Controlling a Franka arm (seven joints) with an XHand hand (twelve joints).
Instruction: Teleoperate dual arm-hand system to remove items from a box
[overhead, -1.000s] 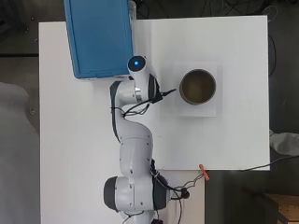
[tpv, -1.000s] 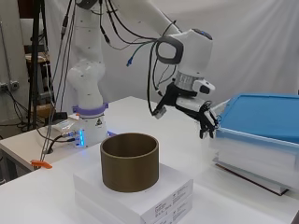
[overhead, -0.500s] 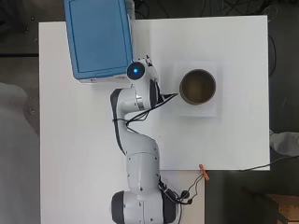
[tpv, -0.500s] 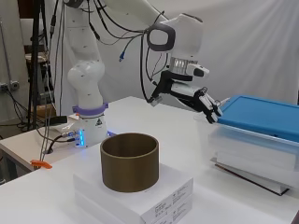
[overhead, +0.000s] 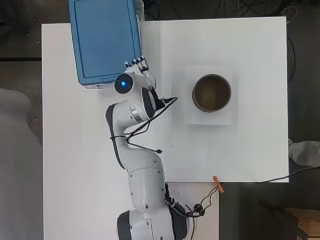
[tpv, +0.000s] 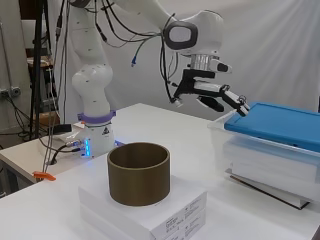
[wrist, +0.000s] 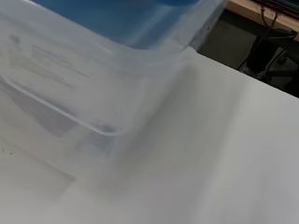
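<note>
Rose a little within the last second, from a spot right beside the box's near corner. Now at the box's near corner, hand (tpv: 215, 92) raised level with the lid (overhead: 105, 37), fingers (overhead: 137, 62) stretched out straight and a little spread, holding nothing. Fingertips just over the lid's corner in the overhead view; touching or a hair above, cannot tell.

Probably the approach to getting the lid off: box closed, nothing taken out, so the task sits at its very start. Contents not visible under the lid.

Box: clear, slightly frosted plastic, rounded corners, walls sloping outward to a lip. Lid: smooth blue plastic, flat panel with a raised border, rounded corners. In the wrist view, box wall (wrist: 93, 84) and lip close by, glossy and see-through. Away from the box, across the table (overhead: 250, 60): a brown ring (tpv: 139, 172), matte, thick-walled, open on top, standing on a stack of flat white cartons (tpv: 170, 210).
</note>
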